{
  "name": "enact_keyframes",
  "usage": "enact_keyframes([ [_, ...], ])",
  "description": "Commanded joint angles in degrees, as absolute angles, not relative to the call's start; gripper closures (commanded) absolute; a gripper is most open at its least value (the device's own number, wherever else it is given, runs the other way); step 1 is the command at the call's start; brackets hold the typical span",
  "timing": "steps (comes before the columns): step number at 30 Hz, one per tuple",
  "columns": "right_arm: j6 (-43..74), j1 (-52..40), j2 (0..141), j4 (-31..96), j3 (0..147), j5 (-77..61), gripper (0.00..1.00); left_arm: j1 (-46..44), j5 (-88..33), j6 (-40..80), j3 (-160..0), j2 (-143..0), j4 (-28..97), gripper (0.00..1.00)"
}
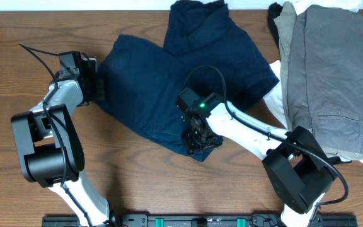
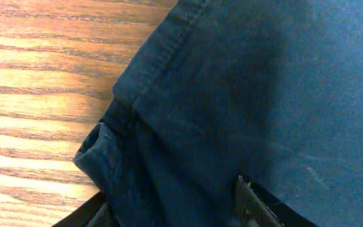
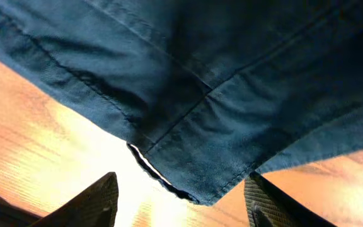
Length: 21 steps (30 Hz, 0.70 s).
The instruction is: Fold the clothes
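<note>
I am at the grasping step. My left tool [image 2: 169,211] stands wide around the rolled hem of the navy garment [image 1: 150,82]. My right tool [image 3: 178,208] is also wide, before its stitched lower corner. The cloth is soft and crinkled, in the middle of the wooden desk [image 1: 137,183]. Next, I judge, both tools must close and lift together.

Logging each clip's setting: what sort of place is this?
Likely a robotics lab bench, not a home: a left arm and right arm fixed at a wooden table, with a navy garment lying on it and a pile of grey and white clothes beside it.
</note>
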<state>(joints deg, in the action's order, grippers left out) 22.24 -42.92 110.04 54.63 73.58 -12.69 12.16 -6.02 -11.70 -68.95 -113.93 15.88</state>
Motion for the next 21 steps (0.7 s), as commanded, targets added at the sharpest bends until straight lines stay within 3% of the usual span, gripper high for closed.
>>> enact_keyframes([
  [1,18.96,-42.52,110.59,54.35,72.03,-13.34,0.43,12.47,-4.89,-10.57,-69.45,-115.52,16.67,0.49],
  [5,18.57,-41.56,110.76,53.91,69.45,-13.39,0.54,12.47,-4.89,-10.22,-69.45,-115.52,16.60,0.54],
  [9,18.59,-40.69,110.76,53.45,68.27,-13.37,0.78,12.47,-4.89,-10.22,-69.45,-115.52,16.60,0.71],
  [11,19.25,-40.10,110.69,53.21,68.29,-13.37,0.97,12.47,-4.89,-9.93,-69.45,-115.52,16.73,0.81],
  [13,20.40,-39.13,110.48,53.25,68.31,-13.45,0.99,12.47,-4.89,-8.16,-69.45,-115.39,17.26,0.94],
  [21,19.77,-32.36,106.91,55.13,68.34,-15.29,0.99,12.47,-4.86,0.21,-69.47,-112.20,24.99,0.94],
])
